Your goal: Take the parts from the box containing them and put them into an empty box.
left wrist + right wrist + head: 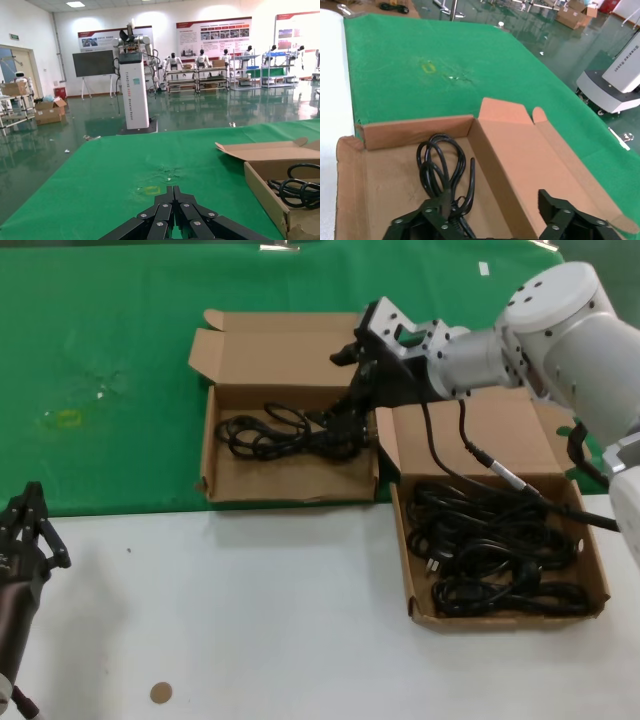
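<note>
The box containing the parts (505,618) stands at the right on the white table, filled with several coiled black cables (490,545). The second box (290,490) lies on the green cloth and holds one black cable bundle (275,432). My right gripper (350,412) is open, low over that box's right end. In the right wrist view (490,207) one finger (427,212) is beside the cable (442,167) and the other is over the lid; nothing is held. My left gripper (25,530) is shut and parked at the lower left, also in the left wrist view (173,189).
The arm's own black cable (500,475) hangs over the right box. The left box's lid (280,345) lies open toward the back. A small brown disc (160,692) lies on the white table (250,620). The left wrist view shows the left box's wall (265,185).
</note>
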### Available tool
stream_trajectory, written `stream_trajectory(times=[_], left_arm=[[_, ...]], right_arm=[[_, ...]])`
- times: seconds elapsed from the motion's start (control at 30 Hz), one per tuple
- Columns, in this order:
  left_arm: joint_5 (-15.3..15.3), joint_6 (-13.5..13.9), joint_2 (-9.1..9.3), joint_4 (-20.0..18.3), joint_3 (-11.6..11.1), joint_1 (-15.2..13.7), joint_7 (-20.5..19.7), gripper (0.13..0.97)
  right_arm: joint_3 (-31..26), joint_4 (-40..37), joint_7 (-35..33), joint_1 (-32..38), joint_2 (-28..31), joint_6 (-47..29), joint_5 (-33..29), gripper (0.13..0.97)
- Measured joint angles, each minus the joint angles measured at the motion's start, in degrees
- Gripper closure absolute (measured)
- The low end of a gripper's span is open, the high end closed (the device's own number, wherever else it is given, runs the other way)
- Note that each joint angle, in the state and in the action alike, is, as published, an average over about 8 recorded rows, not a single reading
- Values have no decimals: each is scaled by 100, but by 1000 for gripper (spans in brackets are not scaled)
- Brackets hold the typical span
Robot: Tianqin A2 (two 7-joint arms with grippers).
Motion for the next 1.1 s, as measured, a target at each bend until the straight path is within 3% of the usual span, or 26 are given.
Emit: stream_trajectory(times=[0.17, 0.5, 0.8, 1.1], left_arm=[[0, 0, 0, 0, 0, 0, 0, 945], [0, 0, 0, 0, 0, 0, 0, 945], [0, 0, 0, 0, 0, 0, 0, 938], [-1, 0, 0, 0, 0, 0, 0, 890]], right_arm=[[-44, 378, 220, -77, 124, -131, -38, 490], [-305, 2133, 1359, -683, 610, -353, -338, 281], [-188, 2603, 1448, -1101, 678, -130, -231, 169], [104, 3338, 1438, -1905, 742, 383, 59, 144]])
